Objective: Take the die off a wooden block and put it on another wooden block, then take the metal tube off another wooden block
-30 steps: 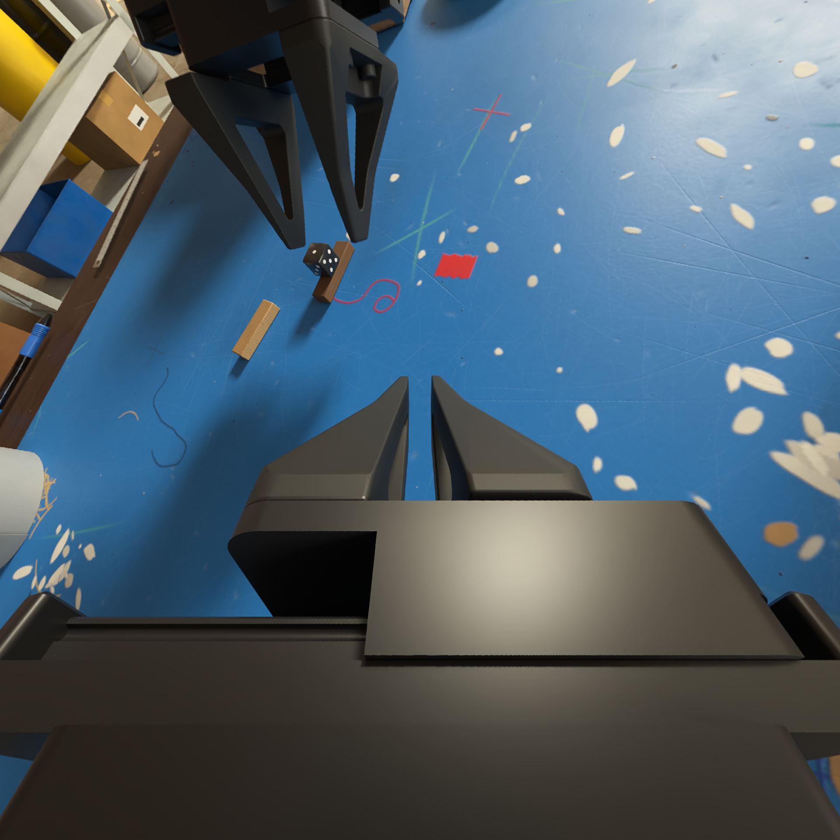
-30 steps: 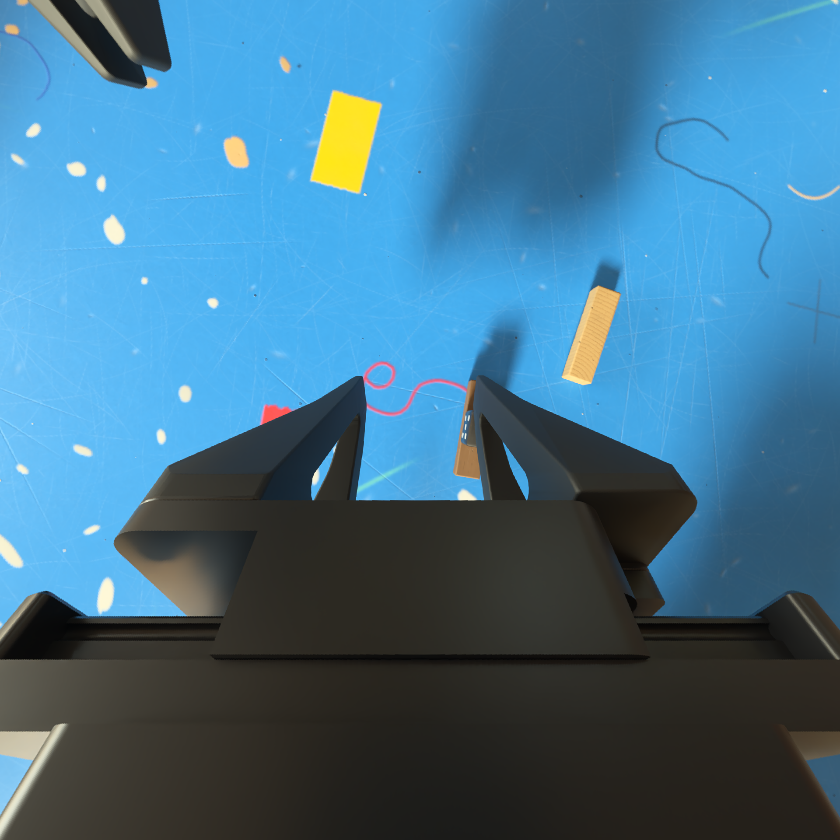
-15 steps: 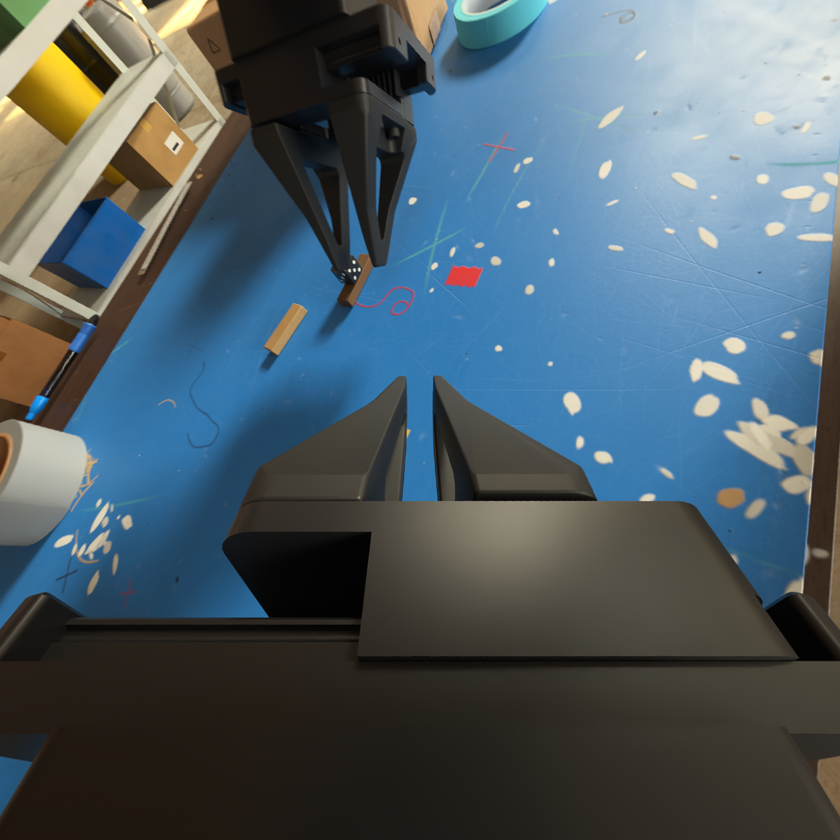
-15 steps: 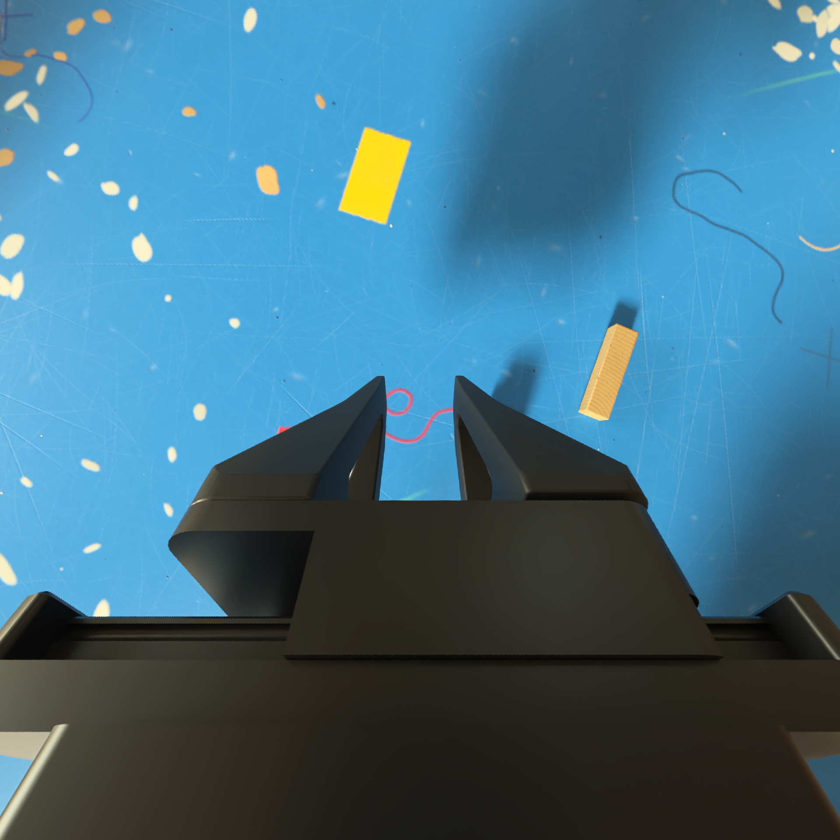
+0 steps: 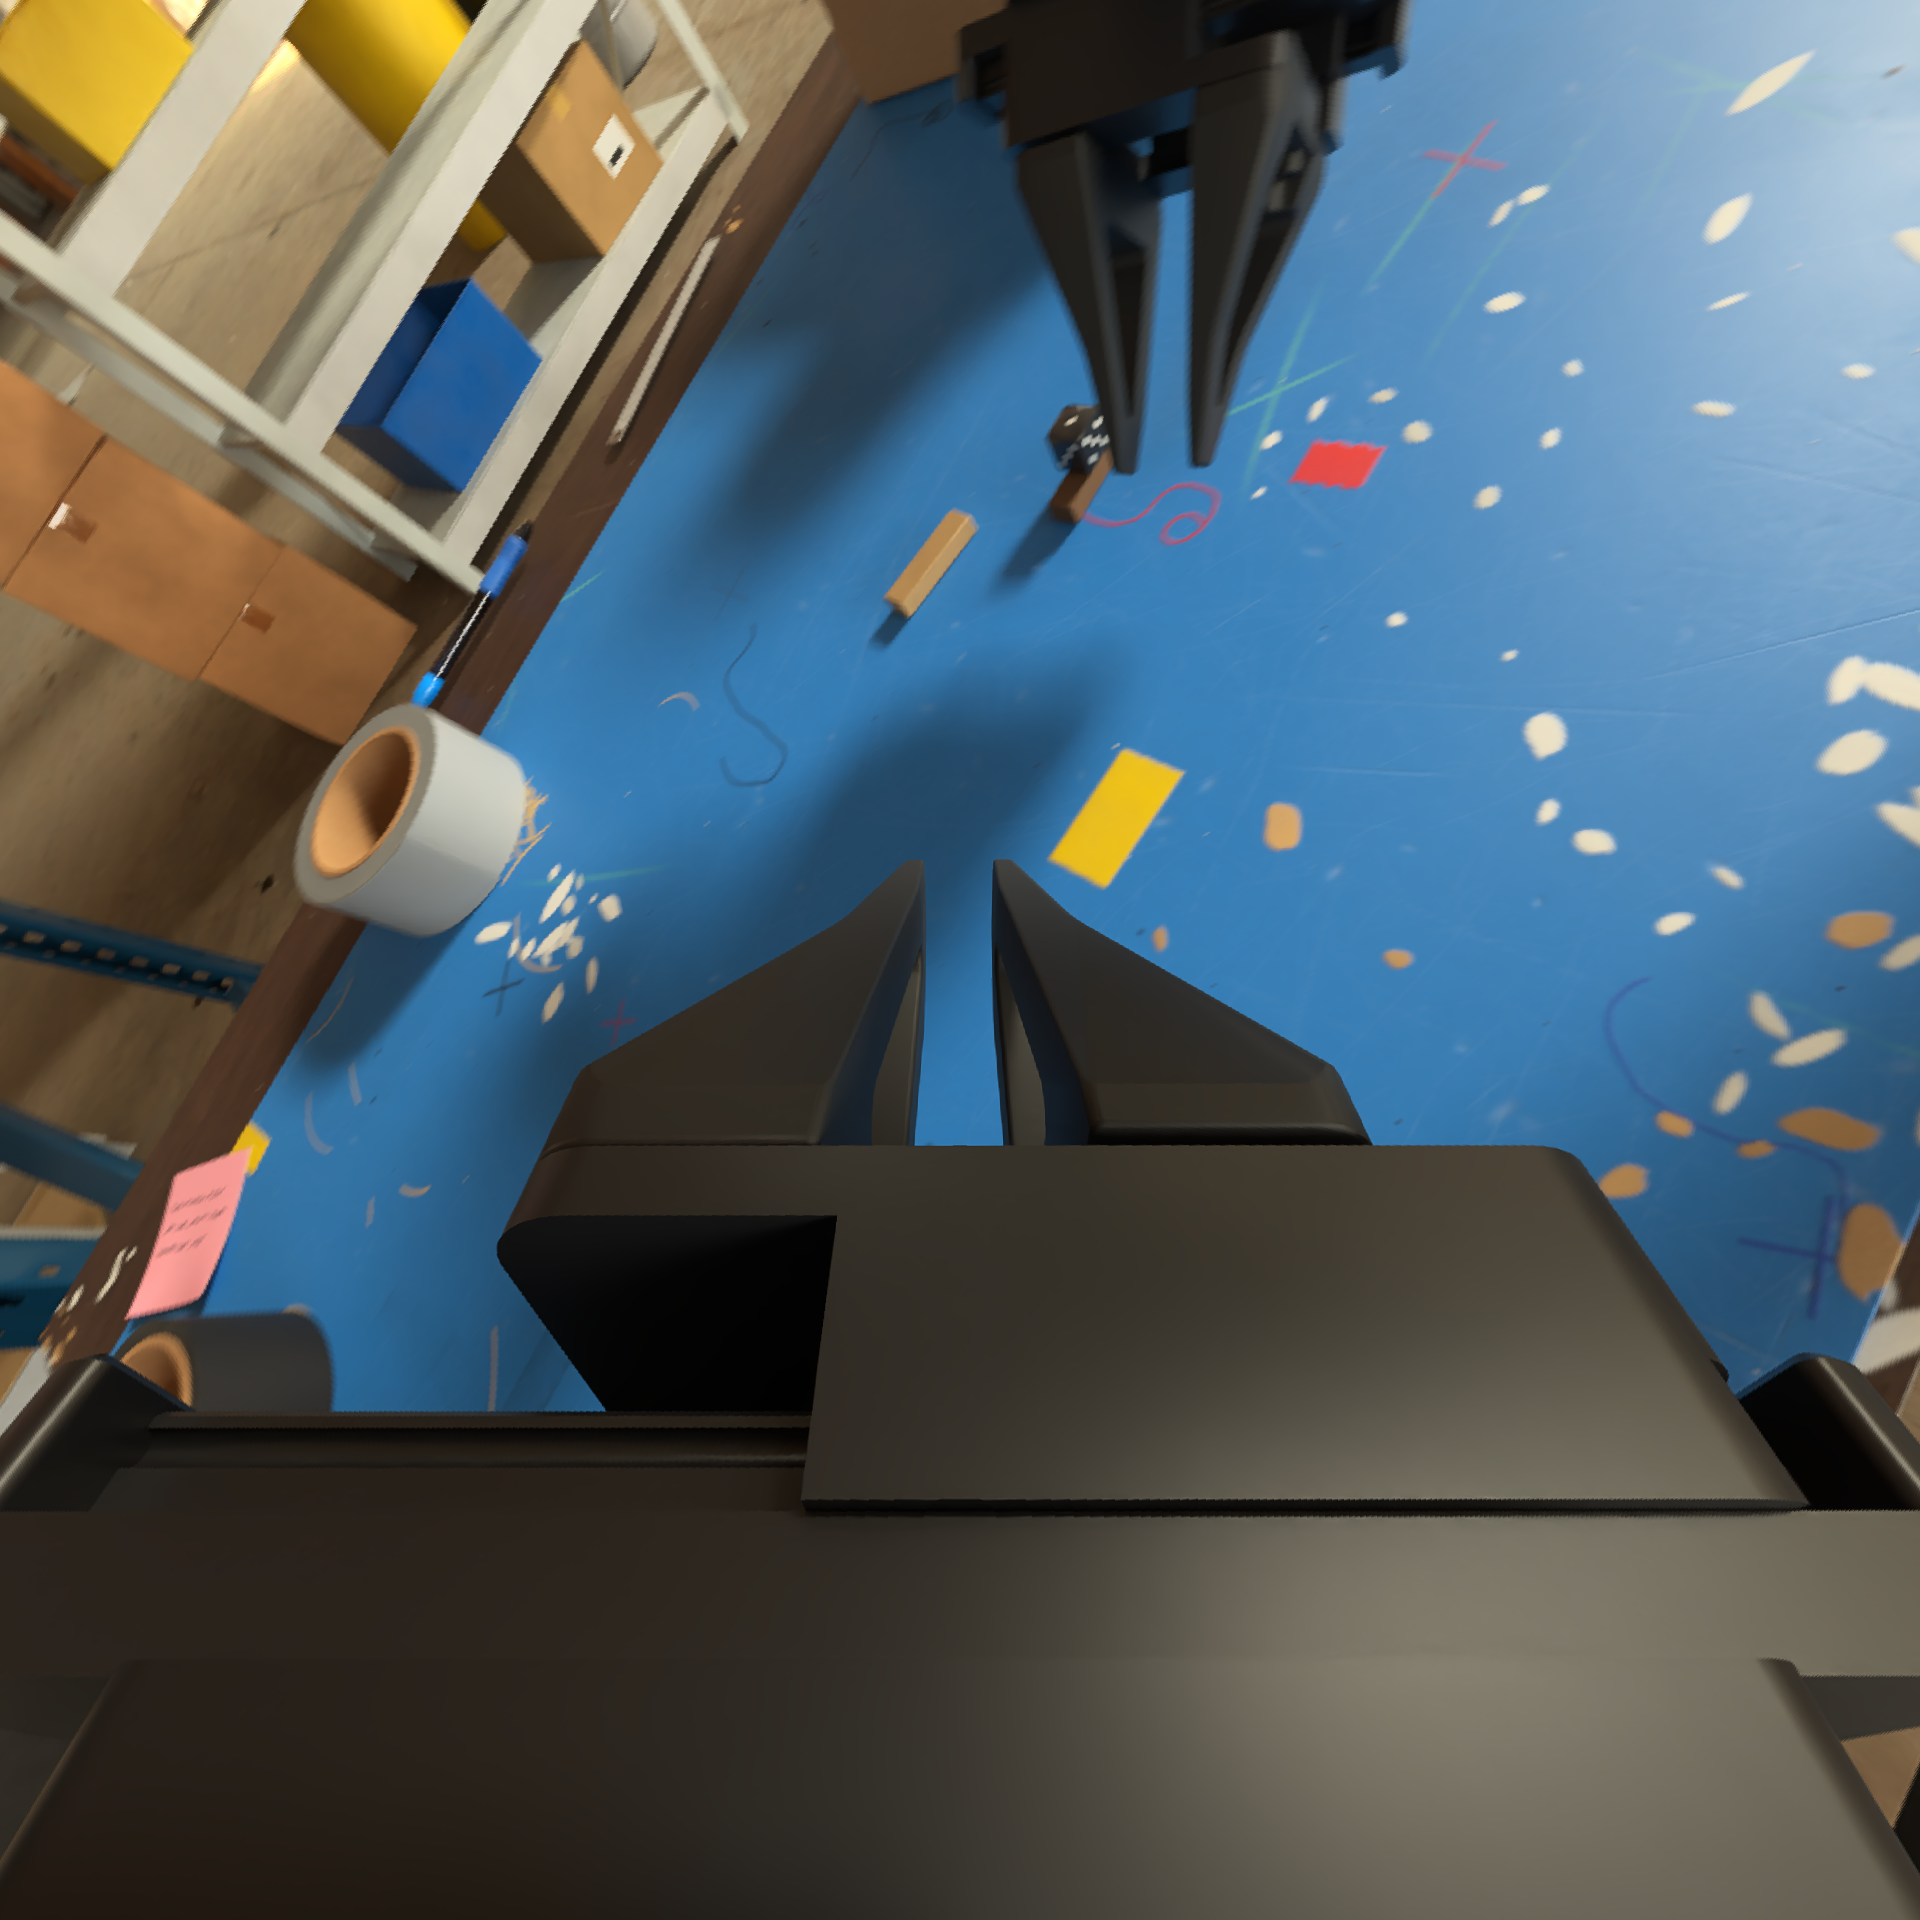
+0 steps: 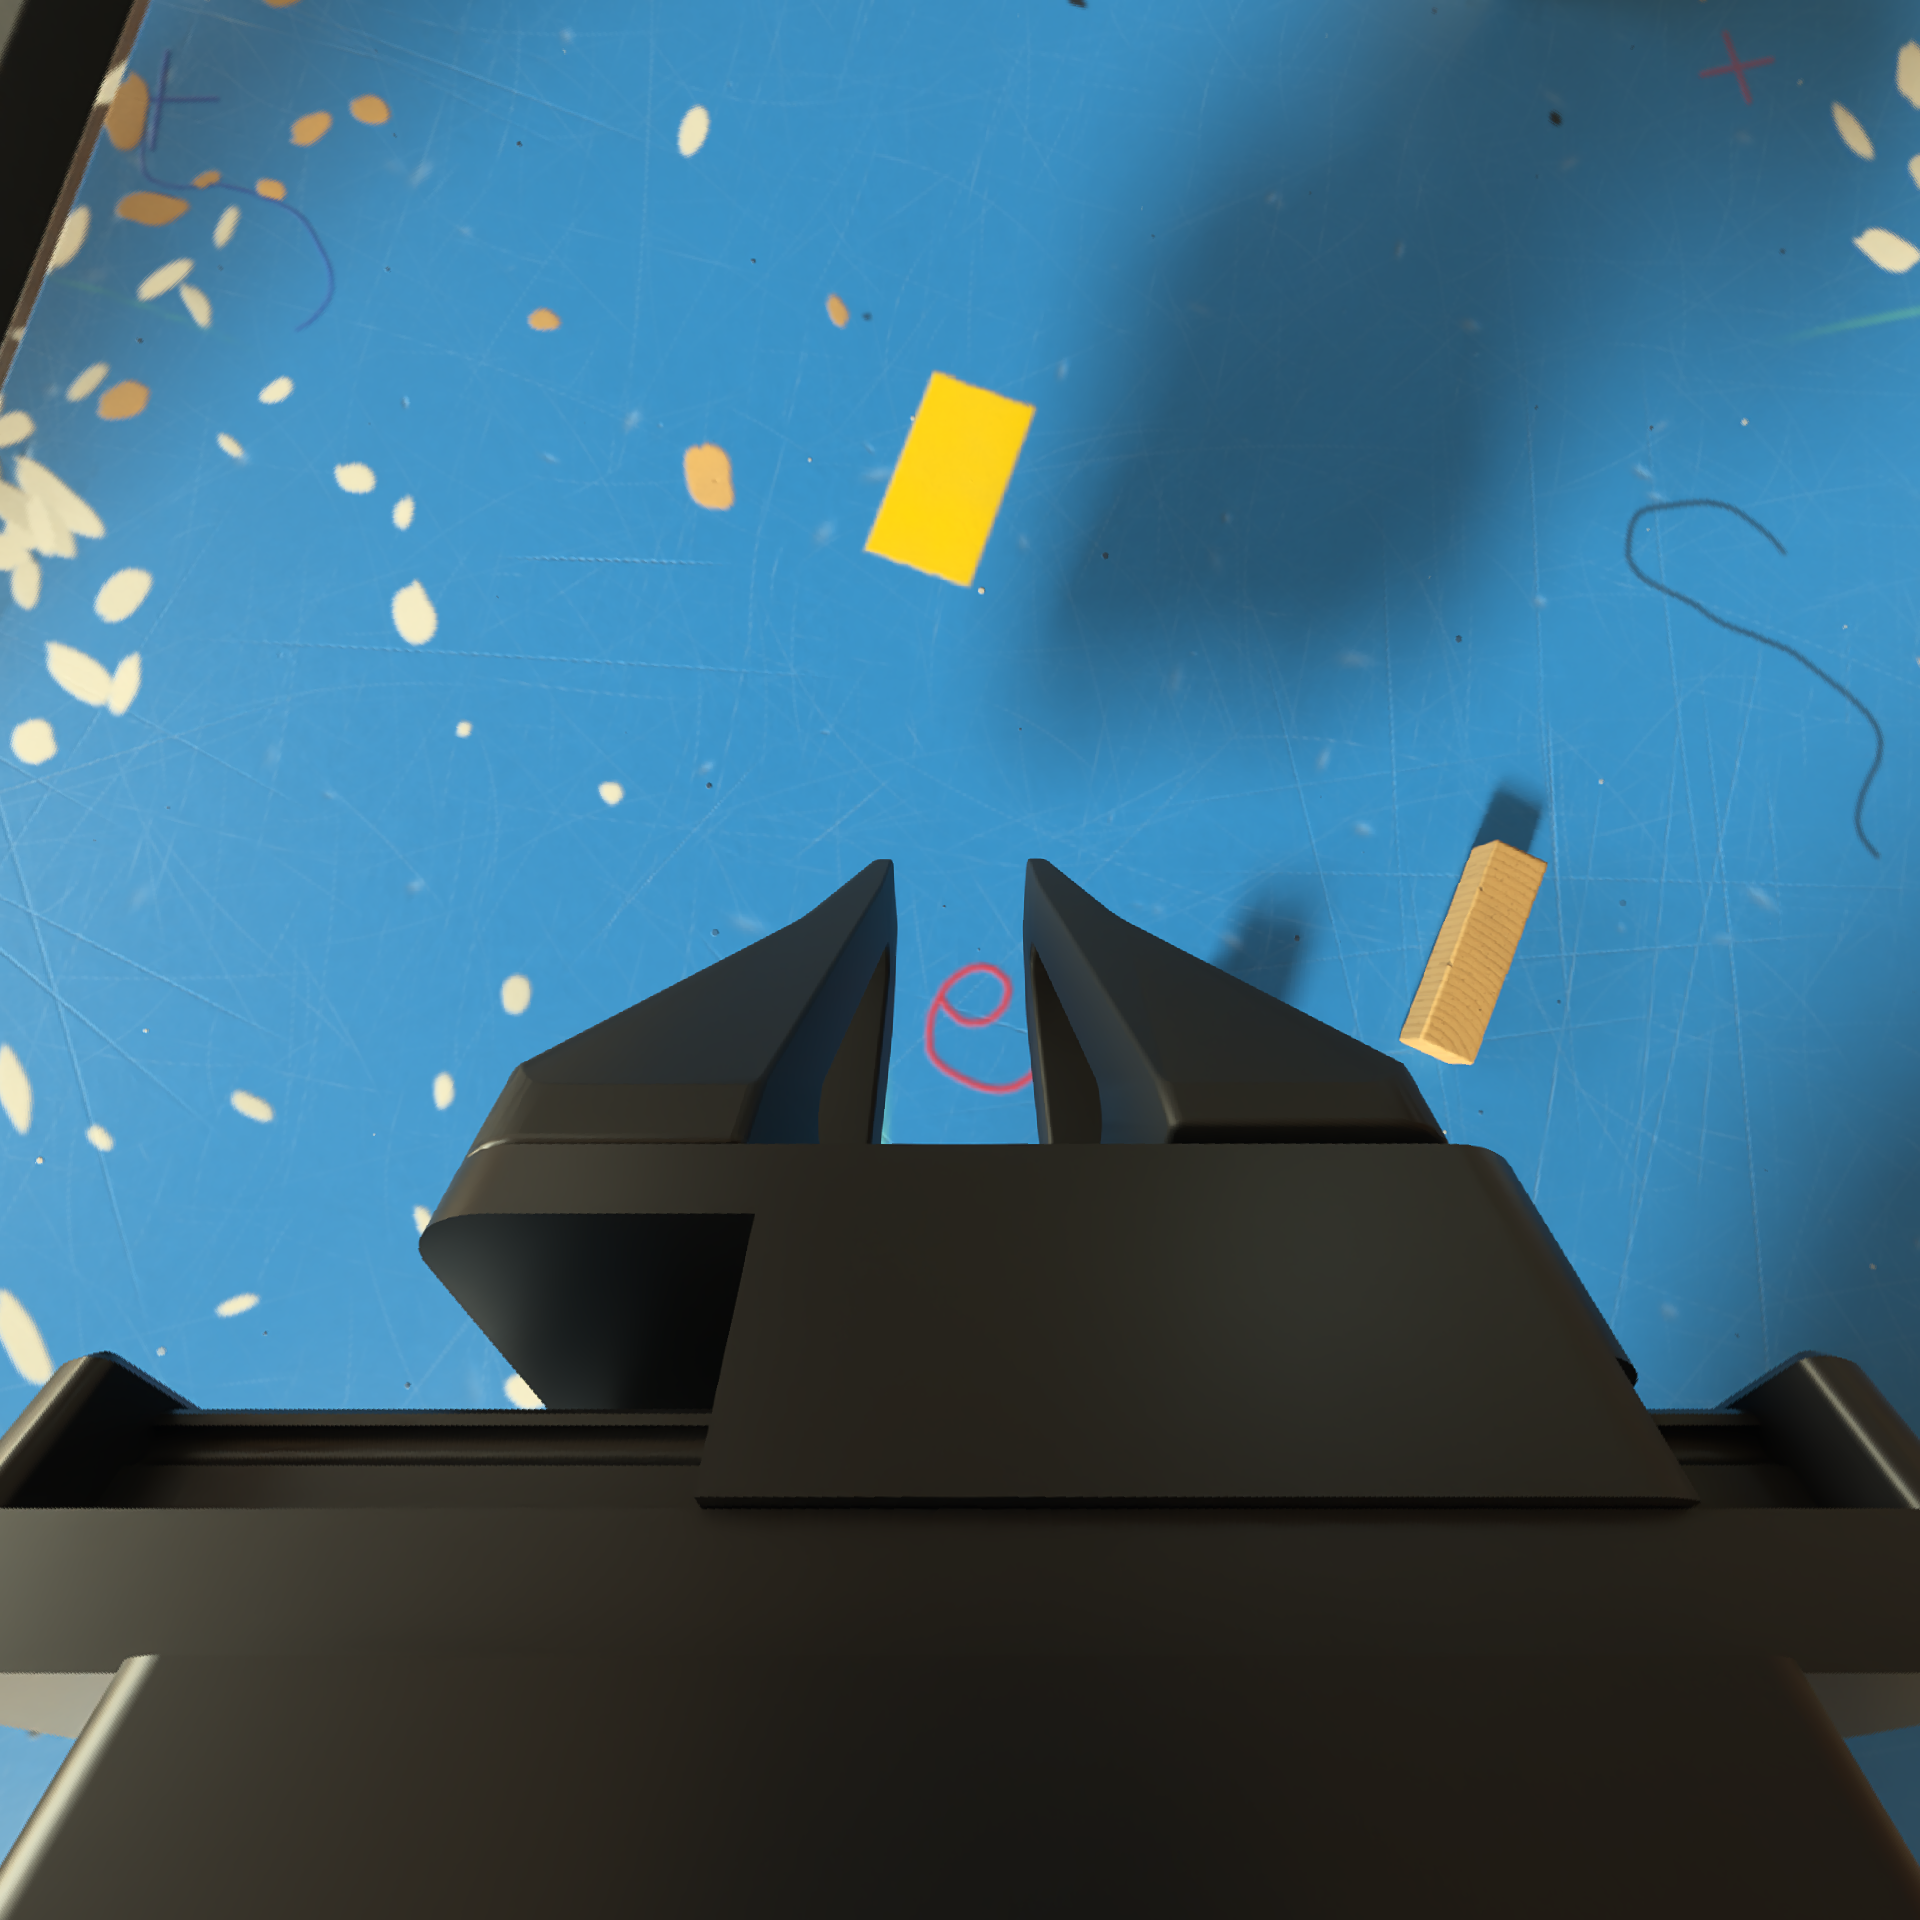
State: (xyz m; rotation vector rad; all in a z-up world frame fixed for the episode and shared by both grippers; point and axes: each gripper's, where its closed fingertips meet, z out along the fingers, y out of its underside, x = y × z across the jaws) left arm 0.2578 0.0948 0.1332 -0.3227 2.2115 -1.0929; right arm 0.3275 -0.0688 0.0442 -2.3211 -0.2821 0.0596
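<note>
Black, our left claw (image 5: 957, 883) hangs nearly clenched, grasping nothing. Farther off lies a pale block (image 5: 931, 561). Beyond, our right claw (image 5: 1162, 457) stands narrowly parted and empty, the die (image 5: 1081, 436) just beside it on a dark block (image 5: 1076, 499).

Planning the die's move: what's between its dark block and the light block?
Only bare blue mat between dark block and light block; left wrist view.

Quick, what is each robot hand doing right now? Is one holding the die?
Left gripper: shut, holding nothing.
Right gripper: slightly open, empty; the die sits beside it, not gripped.
</note>
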